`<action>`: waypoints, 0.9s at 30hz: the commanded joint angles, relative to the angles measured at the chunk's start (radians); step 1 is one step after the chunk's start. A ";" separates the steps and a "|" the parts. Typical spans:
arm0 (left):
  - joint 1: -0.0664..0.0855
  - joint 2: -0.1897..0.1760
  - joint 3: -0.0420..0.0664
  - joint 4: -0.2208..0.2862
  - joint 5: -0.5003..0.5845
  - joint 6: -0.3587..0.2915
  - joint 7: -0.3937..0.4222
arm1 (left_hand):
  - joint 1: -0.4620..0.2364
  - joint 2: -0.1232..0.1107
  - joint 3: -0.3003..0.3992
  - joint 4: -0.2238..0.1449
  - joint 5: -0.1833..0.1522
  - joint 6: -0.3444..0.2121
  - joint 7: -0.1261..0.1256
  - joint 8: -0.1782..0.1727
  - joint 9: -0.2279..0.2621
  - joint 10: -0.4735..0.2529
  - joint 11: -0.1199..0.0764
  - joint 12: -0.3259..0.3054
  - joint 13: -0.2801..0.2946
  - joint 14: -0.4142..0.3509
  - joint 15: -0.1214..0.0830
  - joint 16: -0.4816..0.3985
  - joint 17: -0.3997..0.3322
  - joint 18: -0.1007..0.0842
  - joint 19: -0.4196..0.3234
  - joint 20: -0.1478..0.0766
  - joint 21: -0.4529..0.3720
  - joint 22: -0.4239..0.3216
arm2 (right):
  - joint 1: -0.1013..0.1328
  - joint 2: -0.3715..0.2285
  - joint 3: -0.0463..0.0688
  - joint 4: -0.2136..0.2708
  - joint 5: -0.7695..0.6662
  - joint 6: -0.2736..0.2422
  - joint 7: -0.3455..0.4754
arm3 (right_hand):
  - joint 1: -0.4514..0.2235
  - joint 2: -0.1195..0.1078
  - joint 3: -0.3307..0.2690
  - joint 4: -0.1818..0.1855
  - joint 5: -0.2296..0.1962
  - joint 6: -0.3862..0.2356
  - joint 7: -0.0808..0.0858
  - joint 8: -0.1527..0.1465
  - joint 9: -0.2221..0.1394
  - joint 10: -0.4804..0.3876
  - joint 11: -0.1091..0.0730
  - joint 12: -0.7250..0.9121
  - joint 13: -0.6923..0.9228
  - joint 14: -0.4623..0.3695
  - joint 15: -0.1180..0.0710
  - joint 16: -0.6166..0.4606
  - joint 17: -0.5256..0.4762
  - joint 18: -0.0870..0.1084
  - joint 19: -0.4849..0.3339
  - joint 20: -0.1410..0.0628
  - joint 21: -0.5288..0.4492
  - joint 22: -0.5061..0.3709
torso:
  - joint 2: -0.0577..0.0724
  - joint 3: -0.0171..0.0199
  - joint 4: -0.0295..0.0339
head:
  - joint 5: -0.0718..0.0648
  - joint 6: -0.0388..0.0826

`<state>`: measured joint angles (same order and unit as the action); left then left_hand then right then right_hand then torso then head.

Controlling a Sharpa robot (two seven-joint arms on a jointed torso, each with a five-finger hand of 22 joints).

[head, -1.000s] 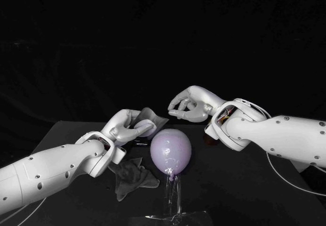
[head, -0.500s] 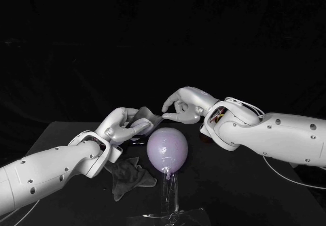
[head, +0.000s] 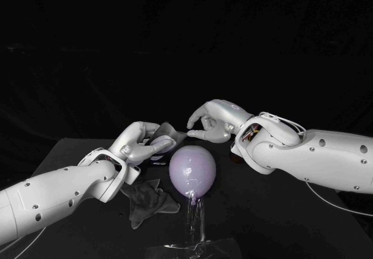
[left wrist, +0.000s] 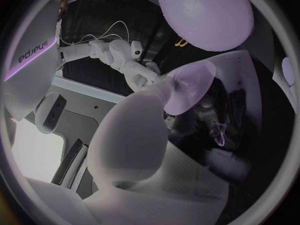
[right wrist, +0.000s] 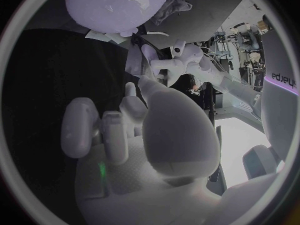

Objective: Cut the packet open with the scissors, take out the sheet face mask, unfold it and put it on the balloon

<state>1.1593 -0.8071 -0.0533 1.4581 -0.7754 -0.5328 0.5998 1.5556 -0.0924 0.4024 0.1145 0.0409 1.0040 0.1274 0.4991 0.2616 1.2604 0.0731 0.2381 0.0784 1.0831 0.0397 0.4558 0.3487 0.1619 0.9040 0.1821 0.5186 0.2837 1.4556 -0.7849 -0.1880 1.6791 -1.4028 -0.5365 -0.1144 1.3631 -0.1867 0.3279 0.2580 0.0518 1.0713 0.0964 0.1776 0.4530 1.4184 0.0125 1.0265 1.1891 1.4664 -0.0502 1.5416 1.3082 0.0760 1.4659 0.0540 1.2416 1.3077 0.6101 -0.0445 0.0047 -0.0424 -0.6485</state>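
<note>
Centre frame, just above the balloon: left hand fingers clasp the packet, free end pointing right. Right hand just beside that end, nearer arm; fingers curled, whether pinching it I cannot tell.

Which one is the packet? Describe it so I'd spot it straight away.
Find the pale purple balloon, upright at centre. Beside its top, the left hand holds up the packet: flat, thin and dark, unlike the crumpled grey cloth lying on the table.
</note>
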 commanded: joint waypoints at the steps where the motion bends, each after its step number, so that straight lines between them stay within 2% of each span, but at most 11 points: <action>1: 0.002 0.001 0.002 0.004 -0.014 -0.024 0.011 | 0.001 -0.010 -0.009 0.000 0.007 0.010 -0.001 0.002 0.009 0.016 -0.010 0.001 -0.001 0.009 -0.002 0.006 0.002 0.016 -0.002 -0.006 0.007 0.003 | 0.000 0.000 0.001 0.003 -0.026 -0.008 -0.011 | -0.006 0.009 -0.007 0.001 -0.003 0.004 -0.003 0.005 0.002 0.010 -0.002 0.015 0.012 0.088 -0.005 0.004 0.174 -0.021 0.024 -0.003 0.007 0.190 | 0.000 -0.0002 0.0000 | -0.002 -0.001; 4: 0.002 0.001 0.002 0.005 -0.017 -0.027 0.009 | 0.002 -0.020 -0.019 -0.004 0.007 0.026 -0.006 0.001 0.007 0.027 -0.015 0.004 0.000 0.019 -0.007 0.009 0.006 0.017 -0.002 -0.009 0.018 0.011 | 0.000 0.000 0.001 0.004 -0.026 -0.010 -0.011 | -0.007 0.011 -0.008 0.003 -0.003 0.004 -0.004 0.005 0.003 0.011 -0.002 0.021 0.018 0.088 -0.005 0.004 0.175 -0.020 0.023 -0.003 0.006 0.190 | 0.000 -0.0003 0.0003 | -0.002 0.001; 27: 0.002 0.000 0.002 0.008 -0.020 -0.032 0.003 | 0.005 -0.022 -0.024 -0.003 0.007 0.038 -0.008 -0.009 0.000 0.033 -0.018 0.001 -0.001 0.024 -0.010 0.006 0.010 0.016 -0.007 -0.012 0.032 0.020 | 0.000 0.007 0.001 0.007 -0.036 -0.019 -0.022 | -0.007 0.022 -0.012 0.011 -0.003 0.013 -0.009 0.012 0.009 0.024 -0.006 0.080 0.066 0.091 -0.007 0.009 0.190 -0.023 0.028 -0.005 0.026 0.194 | 0.000 -0.0008 0.0011 | -0.004 -0.004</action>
<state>1.1594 -0.8084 -0.0530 1.4624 -0.7925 -0.5565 0.5972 1.5565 -0.1100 0.3847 0.1129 0.0441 1.0328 0.1196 0.4899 0.2615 1.2818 0.0587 0.2353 0.0766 1.1047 0.0322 0.4614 0.3577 0.1607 0.8969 0.1750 0.5481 0.3027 1.4554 -0.7791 -0.1878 1.6862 -1.4193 -0.5516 -0.1287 1.3555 -0.1732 0.3184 0.2675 0.0519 1.0792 0.0885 0.1855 0.4605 1.4342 0.0071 1.1030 1.2542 1.4663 -0.0500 1.5461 1.3074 0.0606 1.4622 0.0541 1.2634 1.3073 0.6103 -0.0453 0.0053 -0.0471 -0.6514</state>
